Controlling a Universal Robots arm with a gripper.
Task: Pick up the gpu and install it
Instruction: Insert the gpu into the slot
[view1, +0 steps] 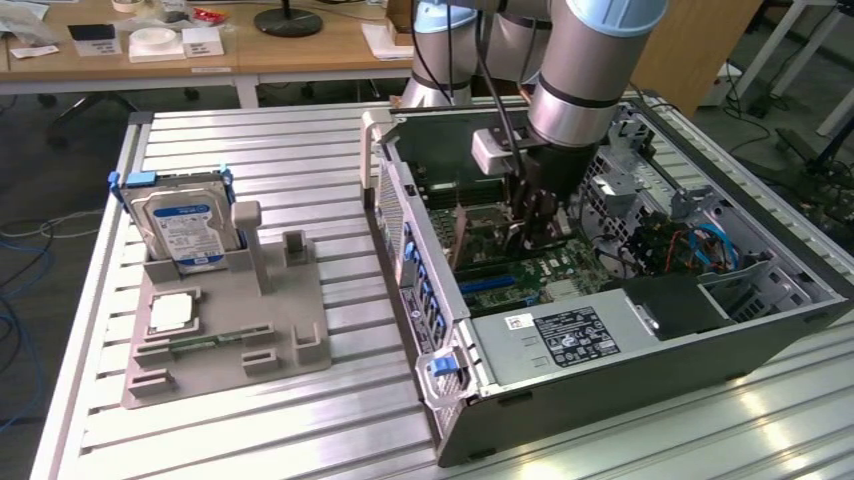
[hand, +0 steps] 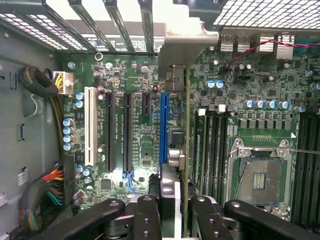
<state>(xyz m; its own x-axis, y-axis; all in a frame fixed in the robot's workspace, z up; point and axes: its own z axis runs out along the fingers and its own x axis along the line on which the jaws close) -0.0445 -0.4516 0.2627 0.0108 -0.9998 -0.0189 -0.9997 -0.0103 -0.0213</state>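
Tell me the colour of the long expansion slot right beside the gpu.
Blue. The slot shows best in the wrist view, beside the gpu held edge-on in the end effector.

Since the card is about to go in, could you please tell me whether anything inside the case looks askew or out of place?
Nothing stands out. The thin black gpu card with its pale metal bracket is held edge-on by the gripper beside the blue motherboard slot, roughly parallel to it. The silver hard drive stands upright in its grey holder.

The arm reaches steeply down, wrist vertical, its gripper (hand: 172, 200) pointing straight below, dark fingers (hand: 147, 215) closed edge-on around the gpu (hand: 179, 150) held between them.
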